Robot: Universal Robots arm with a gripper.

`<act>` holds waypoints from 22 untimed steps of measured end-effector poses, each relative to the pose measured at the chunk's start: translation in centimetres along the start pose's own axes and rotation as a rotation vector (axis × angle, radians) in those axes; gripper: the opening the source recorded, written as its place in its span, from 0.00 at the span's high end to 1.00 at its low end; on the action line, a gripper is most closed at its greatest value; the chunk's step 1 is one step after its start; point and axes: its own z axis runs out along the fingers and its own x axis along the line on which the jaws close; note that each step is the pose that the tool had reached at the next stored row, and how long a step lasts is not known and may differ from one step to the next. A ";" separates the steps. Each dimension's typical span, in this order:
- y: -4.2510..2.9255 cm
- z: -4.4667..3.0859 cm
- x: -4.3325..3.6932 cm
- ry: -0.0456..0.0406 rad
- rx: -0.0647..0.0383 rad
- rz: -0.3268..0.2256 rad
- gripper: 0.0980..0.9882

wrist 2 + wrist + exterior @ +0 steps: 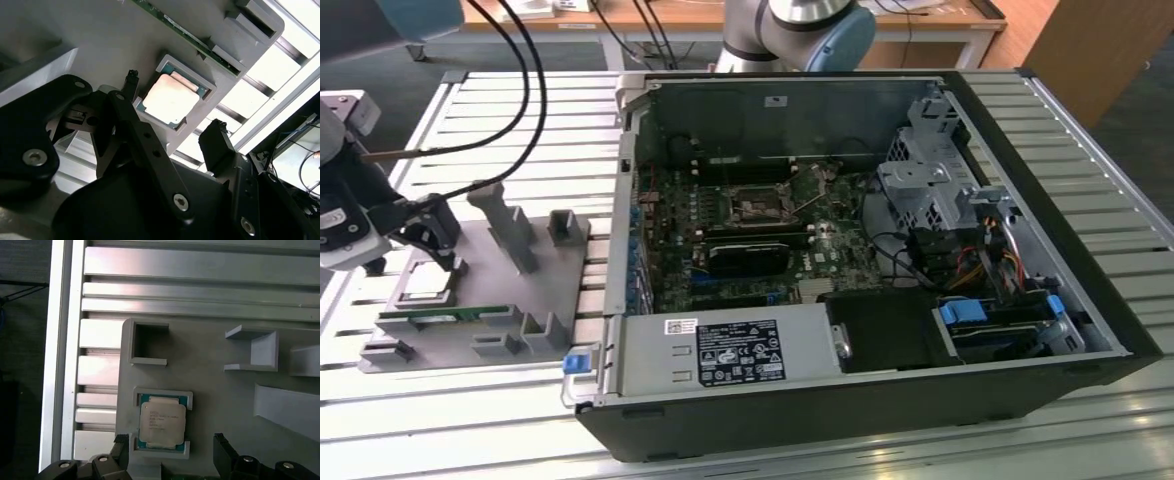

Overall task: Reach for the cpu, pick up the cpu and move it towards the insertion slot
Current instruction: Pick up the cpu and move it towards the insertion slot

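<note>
The cpu point(427, 283) is a small square chip with a pale metal top, lying flat in a framed recess of the grey fixture point(507, 295) at the exterior view's left. My gripper point(411, 265) hovers just above it, open. In both wrist views the two black fingers stand on either side of the cpu point(172, 98) point(161, 421), apart from it, so the gripper point(173, 102) point(169, 439) holds nothing. The insertion slot point(757, 205) is a square socket with a metal frame on the motherboard inside the open computer case.
A long green memory stick point(447, 317) lies along the fixture's near edge. Upright grey posts point(507, 225) rise from the fixture beside the gripper. The open case point(1067, 240) has tall walls, cables and a drive cage. Black cables point(520, 90) hang over the slatted table.
</note>
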 end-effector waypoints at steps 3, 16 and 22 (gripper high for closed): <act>-0.09 0.46 0.02 -0.0004 -0.002 0.000 0.25; 0.04 1.68 0.19 0.0004 -0.002 0.000 0.25; 0.21 2.17 0.43 0.0006 -0.002 0.001 0.25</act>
